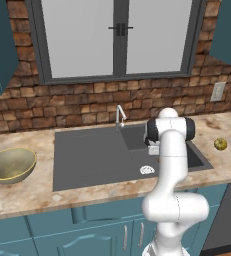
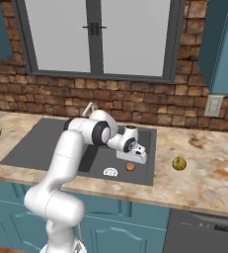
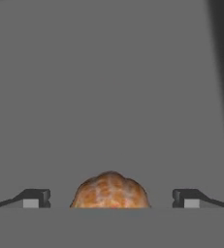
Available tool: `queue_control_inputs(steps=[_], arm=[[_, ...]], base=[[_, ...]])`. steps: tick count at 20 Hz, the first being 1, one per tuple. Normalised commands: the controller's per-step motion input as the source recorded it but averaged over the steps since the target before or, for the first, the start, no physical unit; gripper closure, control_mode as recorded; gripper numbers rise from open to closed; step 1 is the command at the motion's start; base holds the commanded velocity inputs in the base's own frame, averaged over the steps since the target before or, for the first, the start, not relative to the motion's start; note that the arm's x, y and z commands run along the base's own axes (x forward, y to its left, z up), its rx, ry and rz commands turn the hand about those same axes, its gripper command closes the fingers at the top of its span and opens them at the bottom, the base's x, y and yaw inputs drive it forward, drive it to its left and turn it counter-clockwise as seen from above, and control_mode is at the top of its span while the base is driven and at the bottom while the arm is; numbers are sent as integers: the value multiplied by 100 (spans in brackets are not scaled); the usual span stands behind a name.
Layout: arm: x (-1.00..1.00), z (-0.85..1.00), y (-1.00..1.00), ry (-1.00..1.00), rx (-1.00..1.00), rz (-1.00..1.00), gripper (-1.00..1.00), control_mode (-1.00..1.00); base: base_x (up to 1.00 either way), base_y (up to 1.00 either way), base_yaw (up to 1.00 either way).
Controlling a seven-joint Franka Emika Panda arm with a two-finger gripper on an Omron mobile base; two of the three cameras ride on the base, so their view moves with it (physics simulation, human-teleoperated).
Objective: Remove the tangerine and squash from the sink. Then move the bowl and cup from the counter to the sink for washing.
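The orange tangerine (image 2: pixel 130 167) lies on the floor of the dark grey sink (image 1: pixel 87 155), in the deeper basin near the white drain (image 2: pixel 110 172). My gripper (image 2: pixel 133 161) hangs low just over it, open. In the hand view the tangerine (image 3: pixel 110 190) sits between the two spread fingertips (image 3: pixel 36 198), touching neither. The yellow-green squash (image 2: pixel 179 163) rests on the counter right of the sink, and it is also in the left base view (image 1: pixel 220 144). The olive-brass bowl (image 1: pixel 11 165) stands on the counter left of the sink. The cup is out of view.
A chrome faucet (image 1: pixel 119 116) rises at the back of the sink. The brick wall with a window runs behind the counter. A wall outlet (image 2: pixel 213 105) sits at the right. My own arm blocks the basin in the left base view.
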Motion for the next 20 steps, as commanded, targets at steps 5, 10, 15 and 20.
queue_control_inputs(steps=[5,10,15,20], arm=[[1,-12,-2,3,1,-2,-100,-100],[0,-8,0,1,2,-4,-100,-100],[-1,-2,0,0,0,-4,-100,-100],[-6,-2,0,0,0,-5,-100,-100]], base=[[0,0,0],[0,0,0],[0,0,0],[0,0,0]])
